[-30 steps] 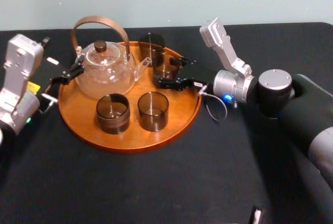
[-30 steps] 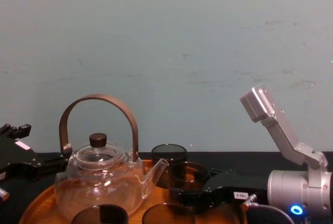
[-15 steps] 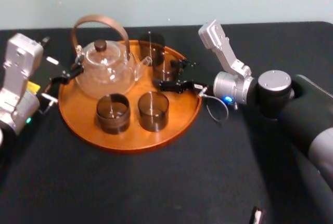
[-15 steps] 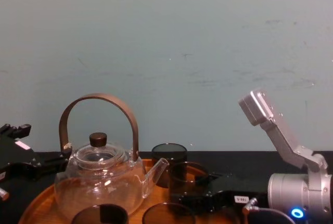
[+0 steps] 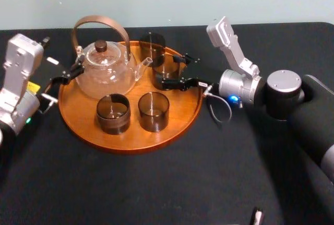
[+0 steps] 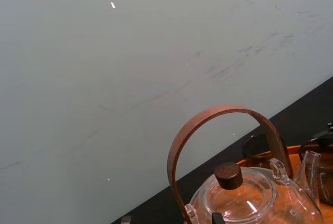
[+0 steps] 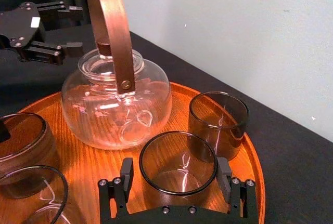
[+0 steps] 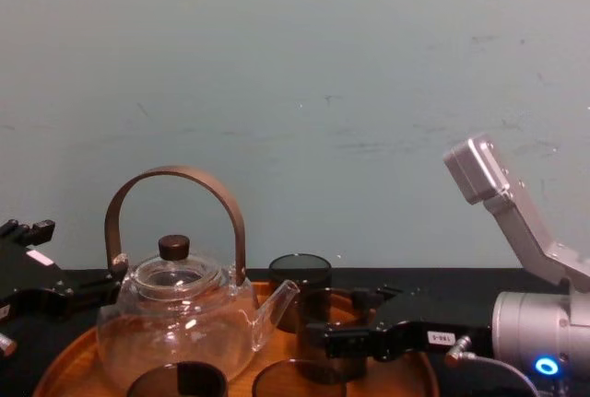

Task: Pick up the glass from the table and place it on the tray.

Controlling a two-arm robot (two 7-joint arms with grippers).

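The right gripper (image 5: pixel 171 70) is straddling the glass (image 7: pixel 178 182) with its fingers spread clear of it. The glass is standing on the tray (image 5: pixel 180 113), upper middle of the head view, so the release seems to be finishing. Next it is needing a straight retreat rightward over the table (image 5: pixel 156 193), while the left gripper (image 7: pixel 78 26) is idling, fingers apart, at the left edge.

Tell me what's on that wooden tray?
On the round orange-brown wooden tray: a clear glass teapot, four smoky brown glasses. Open right claw straddles one; left claw hovers nearby. Teapot covers some far rim.
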